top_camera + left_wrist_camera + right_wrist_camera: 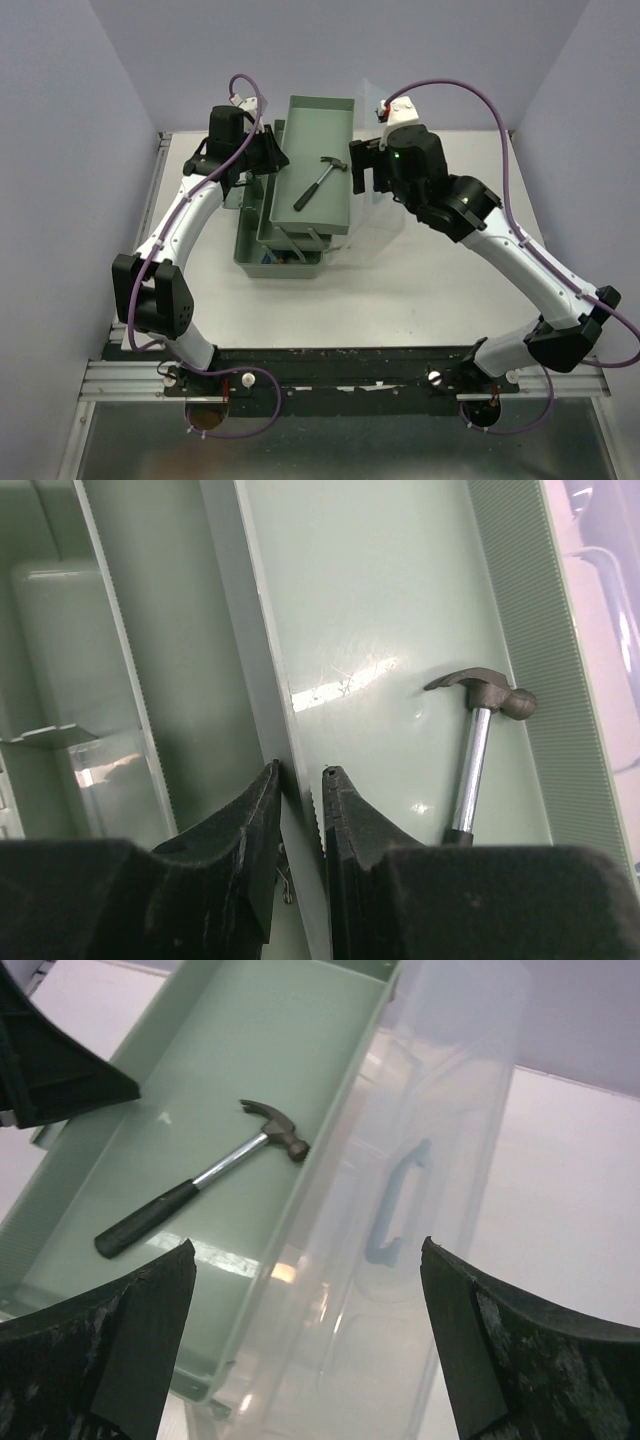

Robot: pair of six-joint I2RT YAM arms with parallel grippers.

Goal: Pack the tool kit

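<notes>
inside the tray (333, 210), hammer (318, 183) lies diagonal, head toward my spread right claw (305, 1250); my left claw (300, 778) pinches its wall.

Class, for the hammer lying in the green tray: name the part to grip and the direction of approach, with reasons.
Grip the hammer on its black handle, coming straight down with jaws across the shaft. It lies flat on the tray floor, and the tray walls likely block a sideways approach.
</notes>
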